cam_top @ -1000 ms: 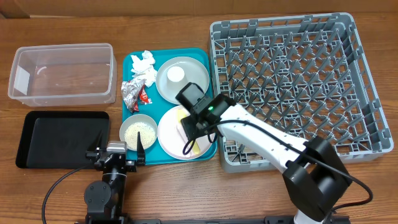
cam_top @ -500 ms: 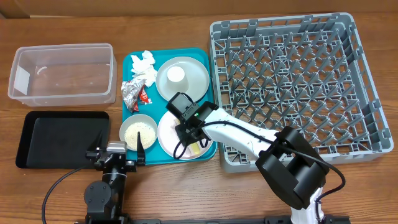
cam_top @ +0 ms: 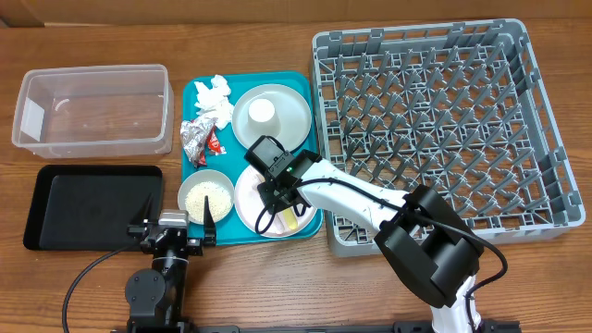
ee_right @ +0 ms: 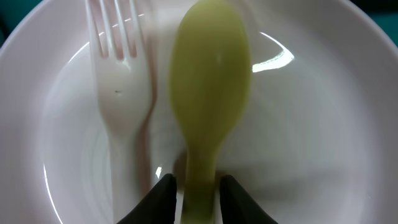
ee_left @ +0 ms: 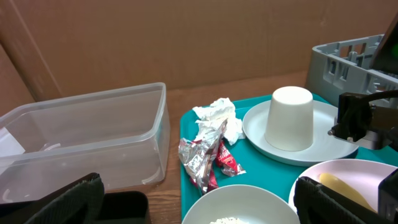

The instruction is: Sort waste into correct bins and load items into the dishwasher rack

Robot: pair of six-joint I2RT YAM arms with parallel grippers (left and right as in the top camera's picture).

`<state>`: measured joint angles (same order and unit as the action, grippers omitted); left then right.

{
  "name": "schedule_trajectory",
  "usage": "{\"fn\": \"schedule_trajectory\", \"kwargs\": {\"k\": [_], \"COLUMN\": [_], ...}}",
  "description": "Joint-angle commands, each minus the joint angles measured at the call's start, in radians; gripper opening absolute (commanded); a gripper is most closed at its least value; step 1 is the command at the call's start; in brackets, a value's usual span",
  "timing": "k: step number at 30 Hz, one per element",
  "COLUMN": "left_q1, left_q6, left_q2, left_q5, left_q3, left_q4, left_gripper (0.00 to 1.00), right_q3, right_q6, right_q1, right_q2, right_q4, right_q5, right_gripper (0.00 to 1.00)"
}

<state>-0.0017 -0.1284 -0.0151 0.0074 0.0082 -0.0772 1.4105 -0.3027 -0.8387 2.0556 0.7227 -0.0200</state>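
Note:
My right gripper is down on the white plate, its jaws narrow and astride the handle of the thin yellow spoon, with slim gaps showing on both sides. A white fork lies beside the spoon. From overhead, the right gripper covers most of that plate. The white cup stands upside down on the pale grey plate. Tissue, foil wrapper and red packet lie on the teal tray. Rice sits in the grey bowl. My left gripper rests wide open at the table's front.
The clear tub stands at the back left, with the black tray in front of it. The grey dishwasher rack fills the right side and holds nothing. The right arm reaches across the rack's front left corner.
My right gripper has moved left and down onto the white plate, and its jaws have narrowed around the spoon handle. The left arm has not moved.

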Motion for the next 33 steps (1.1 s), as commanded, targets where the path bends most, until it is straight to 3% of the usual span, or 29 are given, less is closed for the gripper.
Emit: {"fn": "schedule_trajectory", "kwargs": {"k": [1,12,20,25,33], "left_q1": [0.008,0.008,0.008,0.008,0.008], "left_q6": [0.017,0.017,0.017,0.017,0.017], "left_q2": [0.003,0.003,0.003,0.003,0.003], "left_q5": [-0.004,-0.004,-0.004,-0.004,-0.004], "left_q3": [-0.003,-0.003,-0.003,-0.003,-0.003], "left_q4": [-0.001,-0.001,-0.001,-0.001,-0.001], "left_gripper": [1.00,1.00,1.00,1.00,1.00], "right_q3": [0.032,0.229,0.293,0.293,0.280], "right_q6": [-0.001,-0.006,-0.038,-0.046,0.020], "right_q1": [-0.002,-0.002,0.014,0.099,0.257], "right_q2": [0.037,-0.008,-0.187,-0.284,-0.262], "right_q4": [0.034,0.254,0.313,0.325,0.360], "right_q5": [-0.006,-0.020,-0.024,-0.024,-0.025], "right_gripper": [0.23,0.15,0.15,0.16,0.18]}}
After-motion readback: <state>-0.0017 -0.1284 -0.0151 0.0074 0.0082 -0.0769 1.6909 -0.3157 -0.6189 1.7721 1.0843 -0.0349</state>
